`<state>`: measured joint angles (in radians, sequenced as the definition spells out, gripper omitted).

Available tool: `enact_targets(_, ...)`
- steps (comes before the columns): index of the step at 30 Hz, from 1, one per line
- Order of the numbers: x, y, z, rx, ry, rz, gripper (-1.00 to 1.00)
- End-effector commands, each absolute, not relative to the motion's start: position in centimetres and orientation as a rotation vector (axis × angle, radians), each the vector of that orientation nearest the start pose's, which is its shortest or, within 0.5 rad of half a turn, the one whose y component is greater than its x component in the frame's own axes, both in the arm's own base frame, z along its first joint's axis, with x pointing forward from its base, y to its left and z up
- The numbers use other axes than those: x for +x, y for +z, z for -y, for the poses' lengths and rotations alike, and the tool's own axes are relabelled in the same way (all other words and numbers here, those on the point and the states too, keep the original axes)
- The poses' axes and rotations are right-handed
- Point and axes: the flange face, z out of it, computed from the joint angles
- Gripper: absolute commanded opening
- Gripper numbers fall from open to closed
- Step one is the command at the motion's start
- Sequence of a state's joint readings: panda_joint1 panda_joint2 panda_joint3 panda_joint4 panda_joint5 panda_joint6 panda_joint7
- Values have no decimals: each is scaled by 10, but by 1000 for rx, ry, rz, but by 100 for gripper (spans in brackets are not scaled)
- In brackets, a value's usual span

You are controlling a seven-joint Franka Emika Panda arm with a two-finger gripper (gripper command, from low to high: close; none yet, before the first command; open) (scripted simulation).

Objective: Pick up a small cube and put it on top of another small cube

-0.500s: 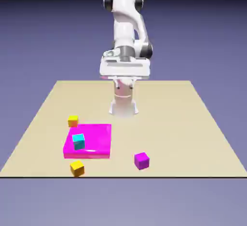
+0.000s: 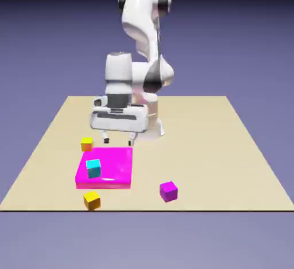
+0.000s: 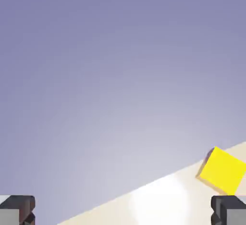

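at the exterior view's left, one orange cube (image 2: 86,144) sits on the table (image 2: 241,147) just behind the slab's (image 2: 115,167) far left corner; a second orange cube (image 2: 92,199) lies just in front of the slab, near the table's front edge. a cyan cube (image 2: 93,167) rests on the slab. above the slab's far edge hangs the gripper (image 2: 118,141), fingers spread wide and holding nothing. to the right, the purple cube (image 2: 168,191) stands alone on the table, nothing on it.

by my reading, the task has barely begun: no cube is grasped, and the pick, carry and placing are all left.

the hand view shows only backdrop, a strip of table, and one orange cube (image 3: 222,170) near its right fingertip (image 3: 228,209), apart from it; the slab, cyan cube and purple cube show only in the exterior view.
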<state>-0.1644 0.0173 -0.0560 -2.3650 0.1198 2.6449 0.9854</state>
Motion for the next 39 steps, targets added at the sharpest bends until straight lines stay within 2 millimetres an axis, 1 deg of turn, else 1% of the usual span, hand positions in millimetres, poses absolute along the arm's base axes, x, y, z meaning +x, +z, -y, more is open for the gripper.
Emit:
enact_targets(1, 517, 335, 123, -2340, -277, -1838, 0)
enact_targets(5, 533, 293, 157, -2249, -91, -2025, 0)
enact_targets(8, 540, 259, 182, -2168, 50, -2158, 0)
enact_targets(13, 544, 197, 223, -2010, 287, -2361, 0)
enact_targets(14, 543, 188, 229, -1985, 322, -2389, 0)
enact_targets(15, 543, 188, 229, -1985, 322, -2389, 0)
enact_targets(18, 539, 131, 222, -1985, 322, -2389, 0)
enact_targets(19, 538, 119, 220, -1985, 322, -2389, 0)
enact_targets(20, 538, 119, 220, -1985, 322, -2389, -100)
enact_targets(21, 538, 119, 220, -1985, 322, -2389, -100)
enact_targets(24, 543, 176, 227, -1985, 322, -2389, -100)
enact_targets(25, 546, 190, 215, -2043, 324, -2343, -100)
enact_targets(27, 554, 202, 145, -2329, 331, -2084, -100)
enact_targets(29, 552, 213, 77, -2588, 331, -1790, -100)
enact_targets(31, 542, 224, 10, -2815, 322, -1464, -100)
enact_targets(34, 512, 240, -83, -3089, 296, -924, -100)
enact_targets(35, 508, 241, -91, -3111, 293, -868, -100)
enact_targets(36, 508, 241, -91, -3111, 293, -868, -100)
enact_targets(39, 501, 187, -89, -3111, 292, -869, -100)
